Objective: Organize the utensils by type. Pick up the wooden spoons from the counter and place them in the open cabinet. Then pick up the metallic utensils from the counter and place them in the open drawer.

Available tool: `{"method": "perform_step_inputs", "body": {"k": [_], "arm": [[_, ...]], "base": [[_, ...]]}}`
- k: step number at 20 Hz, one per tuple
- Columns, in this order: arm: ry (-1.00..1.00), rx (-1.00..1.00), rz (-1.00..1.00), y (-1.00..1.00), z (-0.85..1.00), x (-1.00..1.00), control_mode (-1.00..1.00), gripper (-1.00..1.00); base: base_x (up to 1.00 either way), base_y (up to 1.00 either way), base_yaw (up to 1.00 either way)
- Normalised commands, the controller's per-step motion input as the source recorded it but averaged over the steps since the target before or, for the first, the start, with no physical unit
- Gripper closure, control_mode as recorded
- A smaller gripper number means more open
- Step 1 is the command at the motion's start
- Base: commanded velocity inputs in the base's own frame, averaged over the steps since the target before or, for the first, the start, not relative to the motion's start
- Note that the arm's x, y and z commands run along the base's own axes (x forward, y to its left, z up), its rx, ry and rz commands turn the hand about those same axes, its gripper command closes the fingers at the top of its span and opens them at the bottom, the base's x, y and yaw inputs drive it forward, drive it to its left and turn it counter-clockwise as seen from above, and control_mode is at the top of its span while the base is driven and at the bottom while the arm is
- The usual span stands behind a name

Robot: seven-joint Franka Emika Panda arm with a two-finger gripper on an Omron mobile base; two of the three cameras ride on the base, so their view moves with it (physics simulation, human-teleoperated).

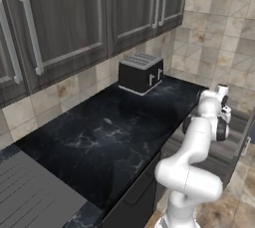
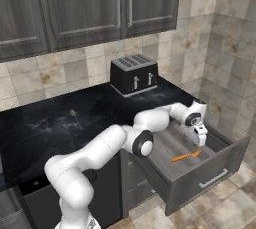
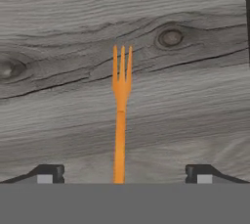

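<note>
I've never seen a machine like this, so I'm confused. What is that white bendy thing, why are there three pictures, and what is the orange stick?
The white bendy thing is a robot arm in a pretend, computer-drawn kitchen. Two pictures come from cameras behind the arm, one on each side. The third comes from a camera on its hand. At the arm's end is the gripper, like two fingers, open now and holding nothing. The orange stick is a fork lying on the wooden bottom of the open drawer. On the black counter stand a toaster and a small metal spoon.
</note>
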Motion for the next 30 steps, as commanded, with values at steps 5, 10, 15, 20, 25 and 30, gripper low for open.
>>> {"method": "perform_step_inputs", "body": {"k": [5, 10, 15, 20, 25, 30], "arm": [[-0.05, 0.00, 0.02, -0.07, 0.62, -0.26, -1.00, -1.00], [-0.14, 0.00, 0.18, 0.04, 0.64, -0.47, -1.00, -1.00], [-0.20, -0.04, 0.45, 0.19, 0.60, -0.49, -1.00, -1.00], [-0.06, -0.10, 0.56, 0.47, 0.58, -0.42, -1.00, -1.00], [0.00, -0.15, 0.60, 0.71, 0.38, -0.31, -1.00, -1.00], [0.00, -0.16, 0.59, 0.83, 0.25, -0.34, -1.00, -1.00]], "base": [[0.00, 0.00, 0.00], [0.00, 0.00, 0.00], [0.00, 0.00, 0.00], [0.00, 0.00, 0.00], [0.00, 0.00, 0.00], [0.00, 0.00, 0.00]]}}
